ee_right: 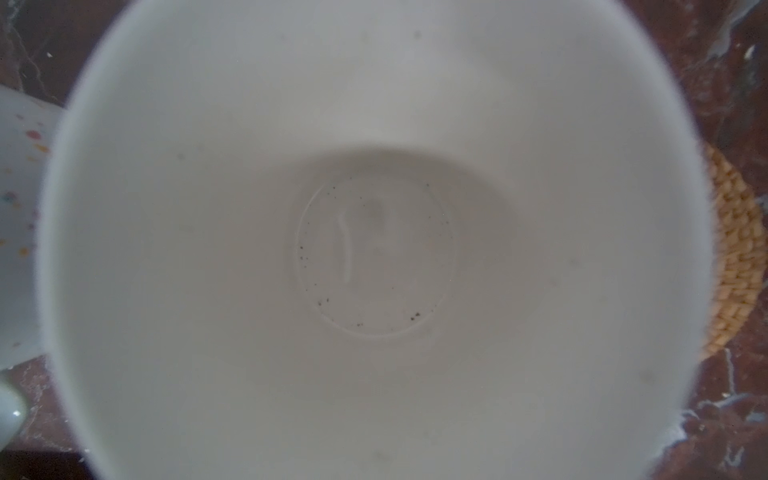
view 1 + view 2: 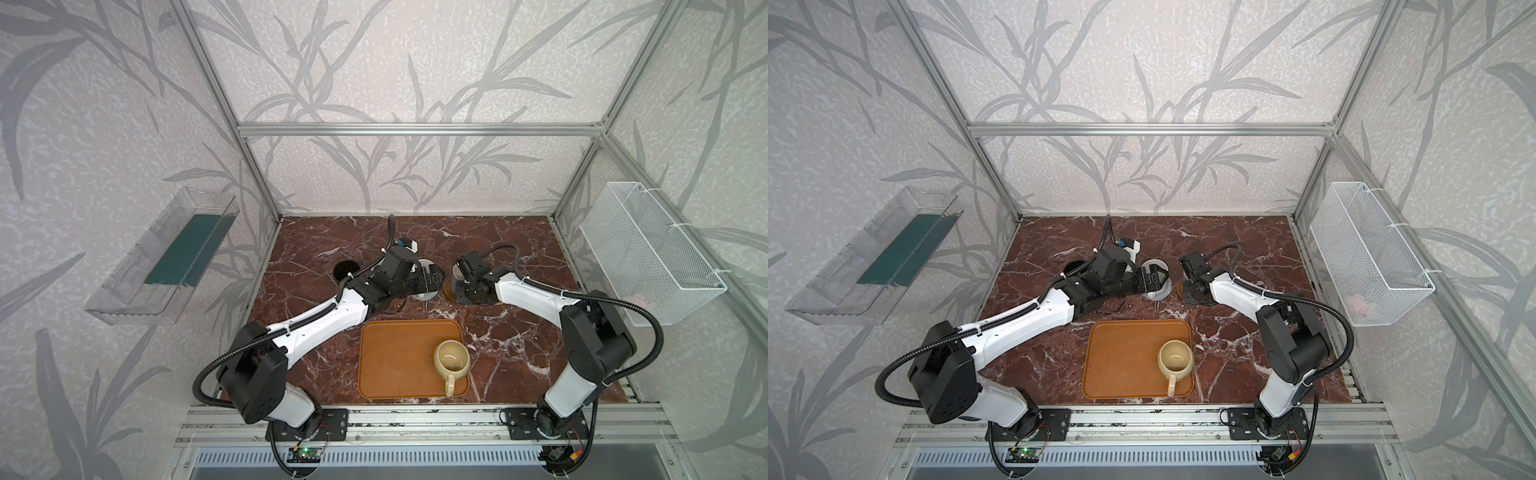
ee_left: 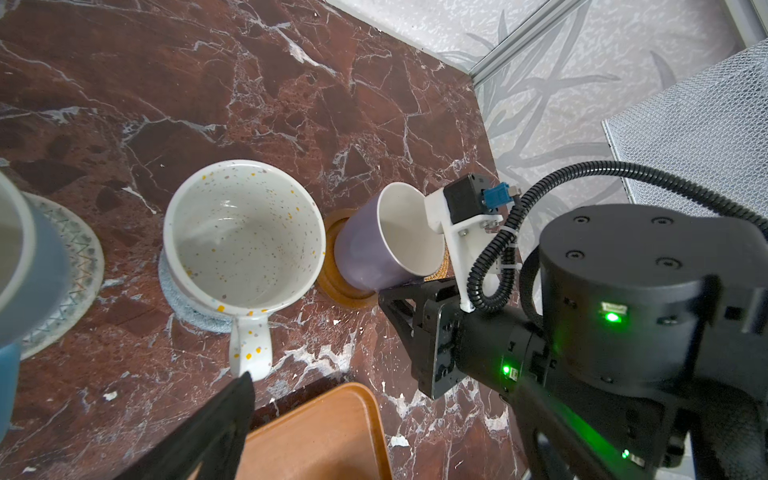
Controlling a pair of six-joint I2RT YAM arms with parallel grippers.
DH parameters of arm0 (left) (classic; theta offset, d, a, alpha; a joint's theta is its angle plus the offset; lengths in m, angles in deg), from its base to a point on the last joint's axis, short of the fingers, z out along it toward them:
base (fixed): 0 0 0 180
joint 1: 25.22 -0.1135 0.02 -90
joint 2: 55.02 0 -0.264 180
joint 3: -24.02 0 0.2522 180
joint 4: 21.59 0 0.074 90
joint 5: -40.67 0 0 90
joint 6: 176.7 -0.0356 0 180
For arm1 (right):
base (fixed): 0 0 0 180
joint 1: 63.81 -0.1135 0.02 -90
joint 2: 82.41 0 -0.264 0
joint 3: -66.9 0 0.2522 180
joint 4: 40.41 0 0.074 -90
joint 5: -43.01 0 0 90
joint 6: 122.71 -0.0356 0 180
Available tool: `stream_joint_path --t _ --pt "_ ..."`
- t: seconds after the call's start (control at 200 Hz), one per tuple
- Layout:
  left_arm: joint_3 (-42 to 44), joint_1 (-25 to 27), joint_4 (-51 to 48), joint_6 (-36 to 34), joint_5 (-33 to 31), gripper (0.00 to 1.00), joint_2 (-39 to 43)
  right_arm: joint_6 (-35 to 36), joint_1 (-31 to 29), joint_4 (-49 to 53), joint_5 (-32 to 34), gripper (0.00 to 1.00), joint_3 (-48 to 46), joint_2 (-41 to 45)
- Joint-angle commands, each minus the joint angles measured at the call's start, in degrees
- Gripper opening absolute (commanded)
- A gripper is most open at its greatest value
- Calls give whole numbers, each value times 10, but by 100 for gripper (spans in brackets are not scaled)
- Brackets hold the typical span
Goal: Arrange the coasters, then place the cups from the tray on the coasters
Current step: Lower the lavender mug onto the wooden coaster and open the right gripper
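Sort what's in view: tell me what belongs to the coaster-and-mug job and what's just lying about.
Belongs to the job: tray, beige mug on it, purple mug, speckled mug, blue mug, black coaster, wooden coaster, straw coaster, grey woven coaster, cream woven coaster.
Just lying about: clear bin, wire basket, both hung at the sides.

cup point(image 2: 452, 360) on tray point(image 2: 386, 361), coasters point(image 3: 83, 266) apparently behind

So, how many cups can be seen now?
4. Beige-yellow cup on the tray; light blue cup, speckled cup and lavender cup in a row beyond the tray, left to right. Arms may hide more.
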Motion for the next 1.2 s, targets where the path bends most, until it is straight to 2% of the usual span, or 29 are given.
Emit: stream_joint_path --t 0.0,0.545,0.635,1.005,1.195 --pt "6 -3 15 6 1 99 -5 -8 -6 -39 28 0 1 6" --pt "15 -4 27 17 3 99 -4 -30 -22 -34 20 0 -22 -6" --pt "13 -4 26 19 4 99 -5 -29 -22 -34 16 8 -24 -4" --pt "23 -4 34 24 7 99 -2 -33 -23 -34 -1 13 -28 0" --pt "24 -4 34 23 7 99 1 -30 -24 -28 -7 23 -22 -5"
